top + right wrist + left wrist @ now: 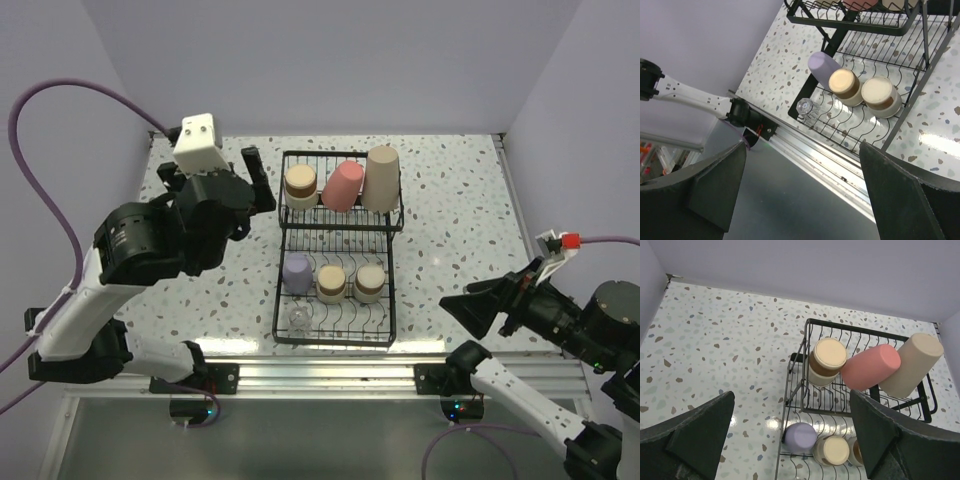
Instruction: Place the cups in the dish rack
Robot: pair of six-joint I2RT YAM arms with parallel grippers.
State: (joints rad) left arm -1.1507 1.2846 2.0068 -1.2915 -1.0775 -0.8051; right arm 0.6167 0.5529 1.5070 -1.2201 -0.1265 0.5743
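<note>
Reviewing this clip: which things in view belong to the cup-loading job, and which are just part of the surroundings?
Job: dish rack; raised basket holds tall beige cup, pink cup, upper tan-brown cup; lower section holds lavender cup, clear glass, left tan-brown cup, right tan-brown cup.
Just there: speckled table, purple cable, metal rail.

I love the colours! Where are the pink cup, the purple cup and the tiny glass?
pink cup [343, 186]: top external view, on its side wall.
purple cup [297, 272]: top external view, on its upward-facing end.
tiny glass [805, 107]: right wrist view, on its clear body.
</note>
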